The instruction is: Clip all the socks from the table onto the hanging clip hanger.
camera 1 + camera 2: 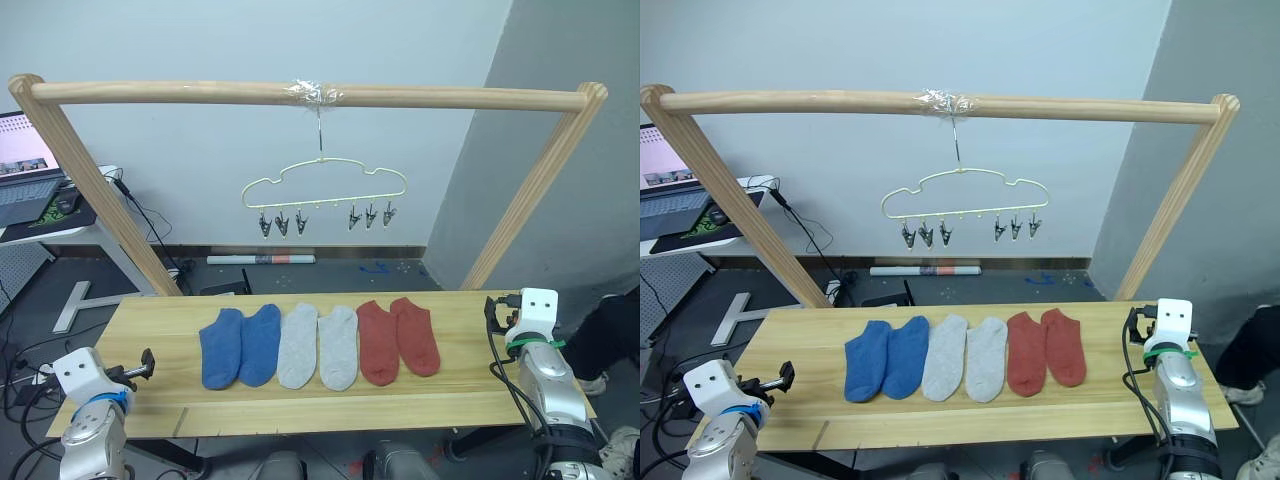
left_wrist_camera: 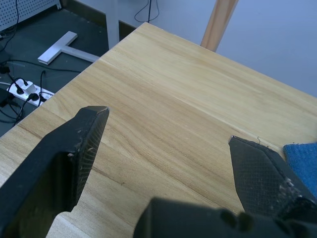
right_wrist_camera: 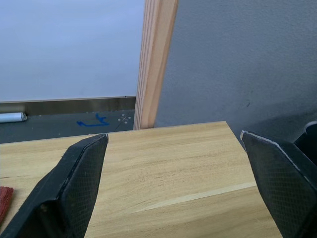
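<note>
Both pairs of fingers, left gripper (image 2: 168, 144) and right gripper (image 3: 176, 158), gape wide over bare desk (image 1: 450, 385), six socks (image 1: 319, 345) mid-frame, clip hanger (image 1: 325, 190) above.

Even, diffuse indoor light, bright with no hard glare; the table (image 1: 450, 385) shows only soft, faint shadows beneath the socks (image 1: 320, 345). Head views sharp across the frame, with slight bowing of the wooden pole (image 1: 300, 95) toward the edges. In the wrist views the near black fingers (image 2: 74, 148) look soft, wood grain behind them crisp.
</note>
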Robot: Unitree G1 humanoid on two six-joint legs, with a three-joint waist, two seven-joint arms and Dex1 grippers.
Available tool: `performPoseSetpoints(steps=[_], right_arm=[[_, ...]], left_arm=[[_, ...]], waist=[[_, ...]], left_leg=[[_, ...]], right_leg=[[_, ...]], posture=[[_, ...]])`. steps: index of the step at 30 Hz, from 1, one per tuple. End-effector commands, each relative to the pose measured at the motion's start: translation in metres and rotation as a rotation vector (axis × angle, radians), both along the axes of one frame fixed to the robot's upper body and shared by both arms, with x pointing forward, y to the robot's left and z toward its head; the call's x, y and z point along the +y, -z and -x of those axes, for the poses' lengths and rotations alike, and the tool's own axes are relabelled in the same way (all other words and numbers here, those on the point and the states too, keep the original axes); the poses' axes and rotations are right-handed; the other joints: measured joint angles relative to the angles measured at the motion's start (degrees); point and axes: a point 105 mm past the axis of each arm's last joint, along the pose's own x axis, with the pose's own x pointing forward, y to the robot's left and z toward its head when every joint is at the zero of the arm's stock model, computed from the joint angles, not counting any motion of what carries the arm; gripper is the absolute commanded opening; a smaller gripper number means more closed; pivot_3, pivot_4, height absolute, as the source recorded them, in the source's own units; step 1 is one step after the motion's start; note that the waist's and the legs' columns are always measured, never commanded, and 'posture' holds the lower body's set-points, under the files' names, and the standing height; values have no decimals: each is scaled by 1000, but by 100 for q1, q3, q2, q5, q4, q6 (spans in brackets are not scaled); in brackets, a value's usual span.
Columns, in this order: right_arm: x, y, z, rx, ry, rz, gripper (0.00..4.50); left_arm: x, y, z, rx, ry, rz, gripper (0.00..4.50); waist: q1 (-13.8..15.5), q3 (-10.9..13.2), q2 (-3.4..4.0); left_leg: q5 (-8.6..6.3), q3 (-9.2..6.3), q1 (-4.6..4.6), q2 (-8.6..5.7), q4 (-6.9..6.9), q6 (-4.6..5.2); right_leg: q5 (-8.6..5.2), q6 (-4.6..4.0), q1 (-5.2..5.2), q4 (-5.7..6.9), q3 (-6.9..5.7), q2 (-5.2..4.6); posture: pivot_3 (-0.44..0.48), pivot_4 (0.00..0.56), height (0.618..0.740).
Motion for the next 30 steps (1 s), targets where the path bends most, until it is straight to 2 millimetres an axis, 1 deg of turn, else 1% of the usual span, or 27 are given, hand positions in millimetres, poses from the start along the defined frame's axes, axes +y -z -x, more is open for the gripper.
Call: performPoseSetpoints(steps=[1, 4, 9, 10, 20, 21, 23, 25, 27, 28, 30], right_arm=[[-7, -12, -3, -47, 16, 22, 4500], [-7, -11, -1, -46, 18, 20, 4500], [-7, -11, 0, -45, 15, 21, 4500], [-6, -11, 0, -46, 16, 20, 4500], [-3, -11, 0, -44, 0, 22, 4500], [-2, -11, -1, -45, -1, 22, 4500], [-1, -11, -1, -46, -5, 22, 4500], [1, -12, -2, -44, -20, 25, 4500], [2, -12, -2, -43, -33, 27, 4500], [3, -12, -3, -43, -37, 28, 4500], [5, -12, -3, -43, -43, 29, 4500]], left_arm=[[13, -18, 0, -52, -29, -48, 4464], [17, -20, 3, -52, -38, -70, 4464], [16, -23, 1, -67, -34, -67, 4464], [16, -23, 1, -67, -32, -68, 4464], [13, -29, 2, -85, -1, -58, 4464], [13, -30, 2, -84, 0, -61, 4464], [11, -36, 0, -105, 22, -45, 4464], [4, -52, -5, -184, 81, -43, 4464], [1, -64, -8, -231, 106, -47, 4084], [0, -65, -9, -230, 107, -47, 3871], [-3, -67, -10, -223, 119, -45, 3278]], waist=[[0, 1, 1], [0, 0, 0], [0, 0, 0], [0, 0, 0], [-1, 7, 4], [-1, 10, 6], [-2, 11, 7], [-2, 14, 5], [-1, 20, 6], [0, 24, 11], [-1, 33, 25]], left_leg=[[0, 0, 0, 0, 0, 0], [0, 1, 1, 1, 0, 0], [0, 0, 0, 1, 0, 0], [0, 0, 1, 1, 1, 0], [0, 0, 1, 4, 1, 0], [0, 0, 1, 4, 1, 0], [0, 0, 1, 4, 2, 0], [0, 1, 2, 4, 2, 0], [0, 0, 1, 7, 1, 0], [0, 1, 1, 8, 1, 0], [0, 0, 1, 8, 1, 0]], right_leg=[[0, 0, 0, 0, 0, 0], [0, 0, 0, 0, 0, 0], [0, 0, 0, 0, 0, 0], [0, 0, 0, 1, 0, 0], [0, 0, 0, -1, 0, 0], [0, -1, 0, 0, 0, 0], [-1, -1, 1, 0, 1, 0], [-1, -1, 1, 0, 1, 0], [-1, -2, 1, -2, 0, 0], [-1, -2, 1, -2, 1, 0], [-2, -4, 1, -2, 2, -1]], posture=[[78, 47, 740], [77, 48, 740], [77, 44, 740], [75, 54, 740], [71, 70, 740], [73, 79, 740], [73, 79, 740], [78, 87, 740], [78, 87, 740], [84, 90, 740], [84, 90, 740]])
